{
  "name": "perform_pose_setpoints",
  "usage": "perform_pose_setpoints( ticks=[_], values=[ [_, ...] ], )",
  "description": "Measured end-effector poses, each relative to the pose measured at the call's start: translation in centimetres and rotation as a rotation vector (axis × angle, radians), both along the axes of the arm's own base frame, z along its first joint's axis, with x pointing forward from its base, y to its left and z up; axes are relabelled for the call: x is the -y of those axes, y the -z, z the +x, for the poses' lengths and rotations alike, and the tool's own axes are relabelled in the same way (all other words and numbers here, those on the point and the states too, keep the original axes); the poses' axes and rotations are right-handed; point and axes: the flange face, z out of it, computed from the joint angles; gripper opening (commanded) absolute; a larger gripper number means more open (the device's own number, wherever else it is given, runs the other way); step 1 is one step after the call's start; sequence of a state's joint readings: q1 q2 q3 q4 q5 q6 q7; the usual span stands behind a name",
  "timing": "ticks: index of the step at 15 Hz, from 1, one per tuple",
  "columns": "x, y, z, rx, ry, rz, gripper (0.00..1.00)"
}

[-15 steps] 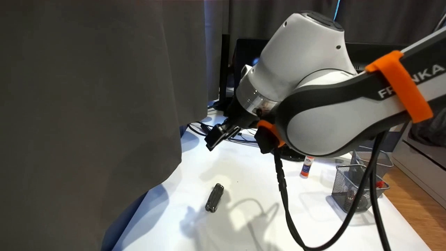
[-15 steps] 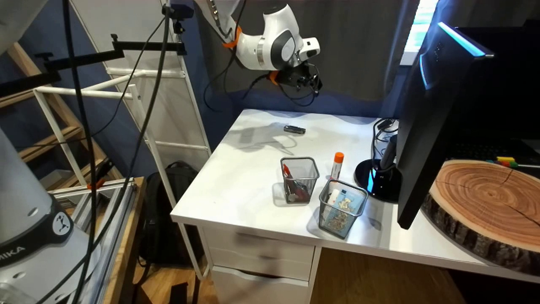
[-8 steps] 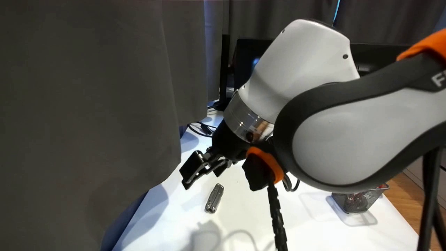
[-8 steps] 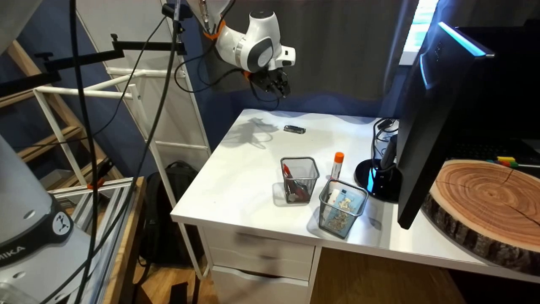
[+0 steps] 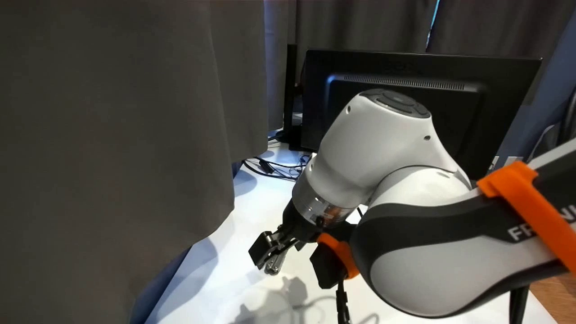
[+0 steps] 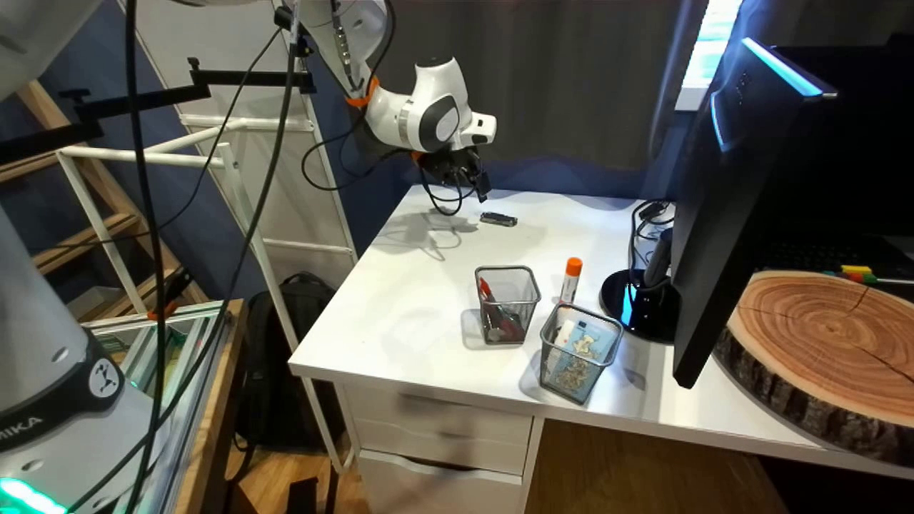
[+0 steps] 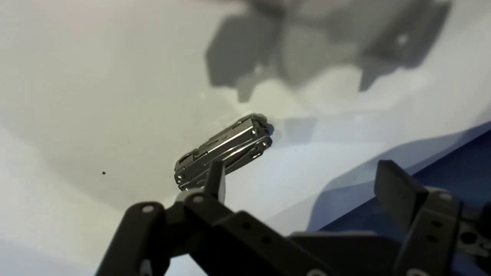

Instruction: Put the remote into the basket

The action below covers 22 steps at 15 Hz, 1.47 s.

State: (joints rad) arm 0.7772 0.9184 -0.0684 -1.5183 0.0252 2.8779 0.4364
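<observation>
While the gripper [image 7: 301,172] hangs tilted above the far left part of the white desk [image 6: 400,314], its fingers [image 7: 399,195] spread wide with nothing between them, the step in hand looks like lining up on the folded metal multi-tool [image 7: 222,151] that answers to the task's remote. In an exterior view it lies on the desktop just right of the gripper, untouched; in the wrist view it slants left of the gap, partly hidden by the left finger, while the right finger overlaps the desk's edge. I would bring the gap leftward in that view, then turn the wrist so the fingers meet across the tool's narrow width rather than along its length. Come down low without pressing the desktop and pinch at the middle, as slim, hard metal may pivot if caught near one end. Slightly right and nearer stands a wire-mesh basket [image 6: 523,303] holding a red-ended stick [image 6: 486,289]; farther right come an orange-capped glue stick [image 6: 570,280] and, nearest, another wire-mesh basket [image 6: 555,368] with a blue printed card [image 6: 590,343]. The task does not say which basket is meant, so settle that before lifting.
</observation>
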Motion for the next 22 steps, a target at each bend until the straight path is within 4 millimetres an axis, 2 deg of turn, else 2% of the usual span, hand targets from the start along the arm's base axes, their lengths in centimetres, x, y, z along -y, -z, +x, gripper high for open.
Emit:
perform_pose_setpoints(
  ticks=[3,6,8,11,14,17,22],
  values=[
    [0.0,0.3,0.3,0.002,0.004,0.002,1.0],
    [0.8,0.3,1.2,0.047,0.112,-0.04,1.0],
    [0.2,0.5,1.3,0.071,0.183,-0.065,1.0],
    [-1.8,1.3,1.2,0.078,0.246,-0.059,1.0],
    [-3.2,2.8,1.3,0.061,0.268,-0.072,1.0],
    [-3.3,4.7,1.8,0.042,0.294,-0.139,1.0],
    [-3.2,5.2,2.0,0.051,0.301,-0.151,1.0]
  ],
)
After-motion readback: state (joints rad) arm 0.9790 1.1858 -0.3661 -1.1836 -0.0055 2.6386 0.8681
